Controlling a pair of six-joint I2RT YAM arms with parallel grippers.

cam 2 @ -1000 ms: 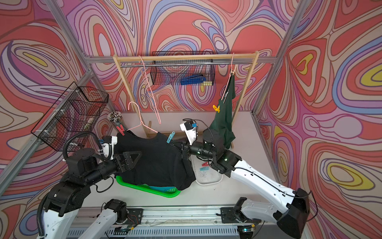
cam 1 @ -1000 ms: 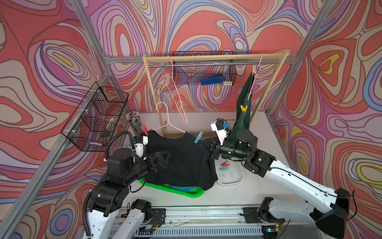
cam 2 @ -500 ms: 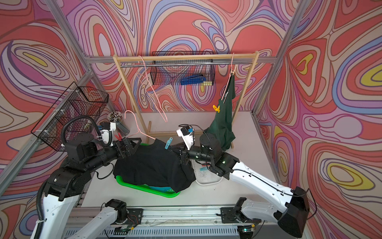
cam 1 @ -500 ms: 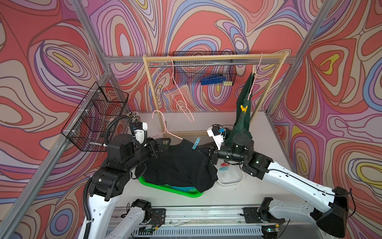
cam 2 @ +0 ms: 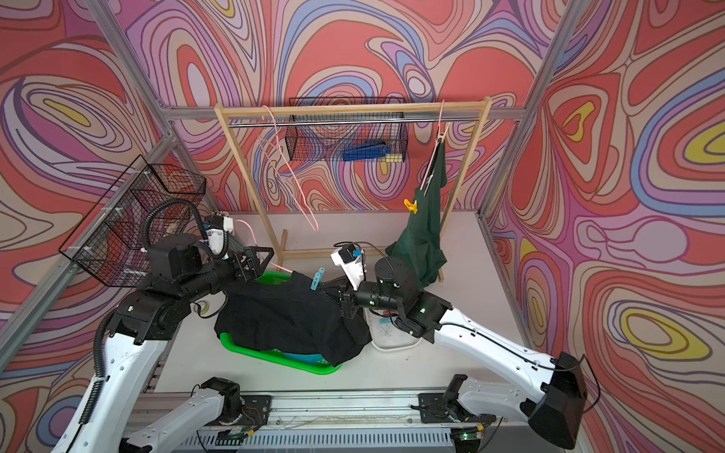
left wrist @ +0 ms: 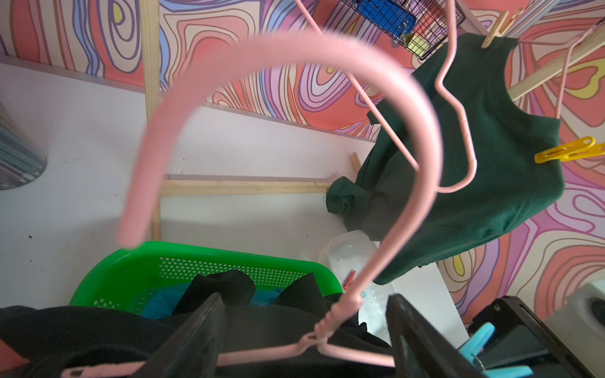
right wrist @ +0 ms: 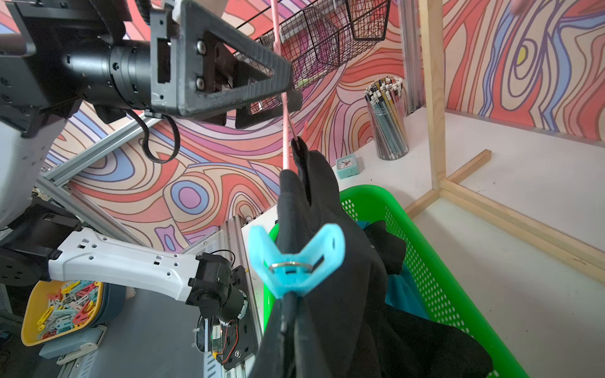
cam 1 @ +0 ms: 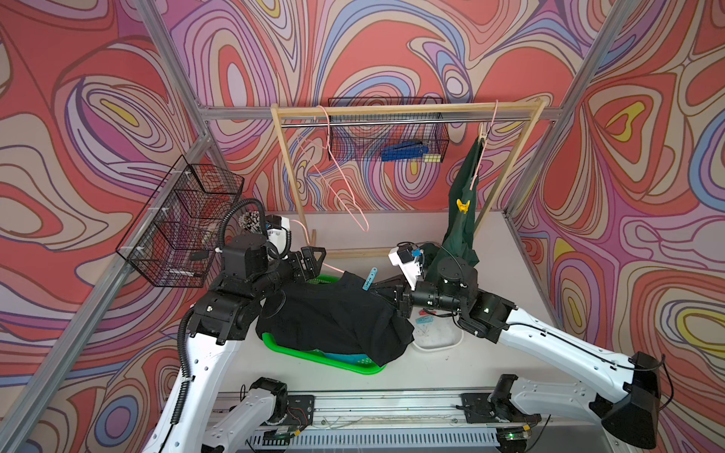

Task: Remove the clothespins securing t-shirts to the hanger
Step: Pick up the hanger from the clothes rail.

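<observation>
While my left gripper (left wrist: 304,311) stands open, its two fingers (left wrist: 193,340) flank the twisted neck of the pink hanger (left wrist: 294,45) without closing on it, and the hook curves up past the wrist camera. My right gripper (cam 1: 399,304) is shut and pressed into the far end of the black shirt (cam 1: 333,313). It looks clamped on a fold of that cloth, though the fingertips themselves are hidden.

Between my two grippers the black shirt is stretched on its hanger above the green basket (cam 1: 325,362). Its lower part sags into the basket over a turquoise shirt (right wrist: 402,294). One blue pin (cam 1: 369,278) is clipped on the black shirt's upper edge, near my right gripper, standing up from the cloth. In the right wrist view it bites the fold over the wire.

The green shirt (cam 1: 461,231) hangs from the rack (cam 1: 392,110), with a yellow pin (cam 1: 463,206) on its shoulder and a wooden pin (left wrist: 494,29) near the top. A white tray (cam 1: 435,341) just beside the basket holds loose pins (cam 1: 424,319), red and blue.
</observation>
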